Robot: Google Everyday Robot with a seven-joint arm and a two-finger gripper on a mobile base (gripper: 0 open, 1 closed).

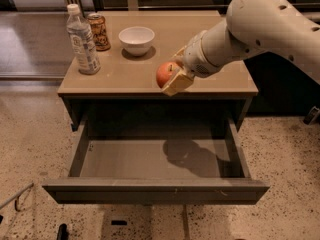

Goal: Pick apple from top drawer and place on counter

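Note:
My gripper (170, 77) is shut on the red-orange apple (164, 74) and holds it in the air at the counter's front edge, above the open top drawer (150, 159). The apple sticks out to the left of the tan fingers (176, 84). The white arm comes in from the upper right. The drawer is pulled fully out, its grey floor bare, with the arm's shadow on it. The tan counter (125, 74) lies just behind the apple.
On the counter's back left stand a clear water bottle (82, 40), a brown can (98, 31) and a white bowl (136, 39). Speckled terrazzo floor surrounds the cabinet. The drawer's front panel (155, 190) juts toward the camera.

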